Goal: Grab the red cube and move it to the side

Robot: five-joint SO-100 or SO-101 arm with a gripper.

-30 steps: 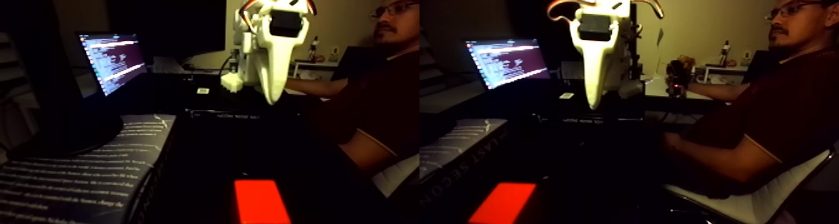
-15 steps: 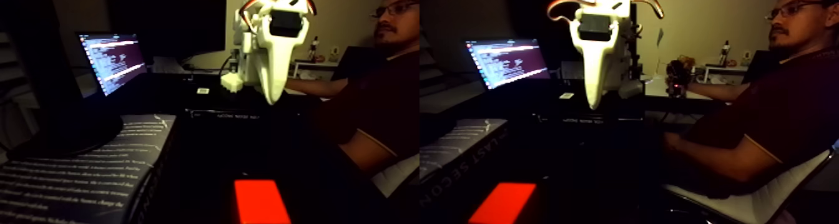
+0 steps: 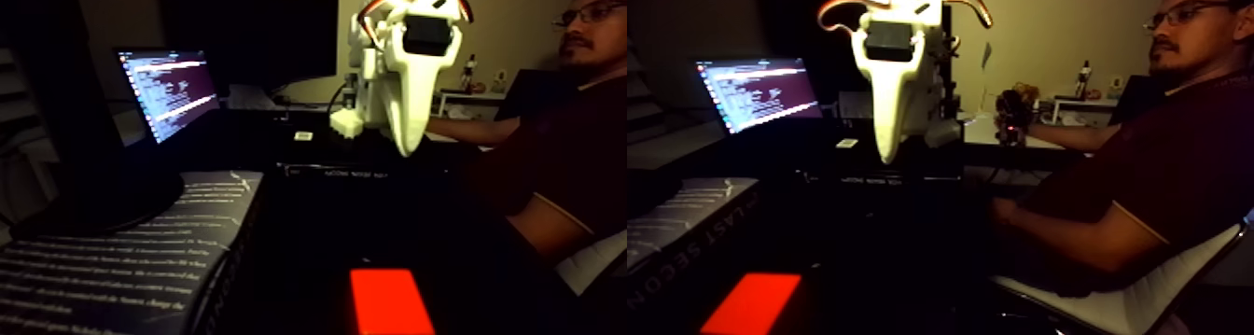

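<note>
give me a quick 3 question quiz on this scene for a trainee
1. True or false: the gripper is touching the red cube.
2. Multiple choice: in the fixed view, the lit laptop screen sits A) left of the gripper, B) right of the gripper, C) under the cube.
3. Fill in: the gripper hangs ___ the cube, tip pointing down.

Key
1. False; it hangs well clear, with the cube at the bottom edge.
2. A
3. above

Dim room, beige wall (image 3: 522, 21) behind. Lit laptop screen (image 3: 168, 89) on dark counter (image 3: 308, 227), black monitor (image 3: 252, 31) beyond. Printed book (image 3: 121, 264) at left. Seated person (image 3: 1157, 161) on white chair (image 3: 1134, 306).
</note>
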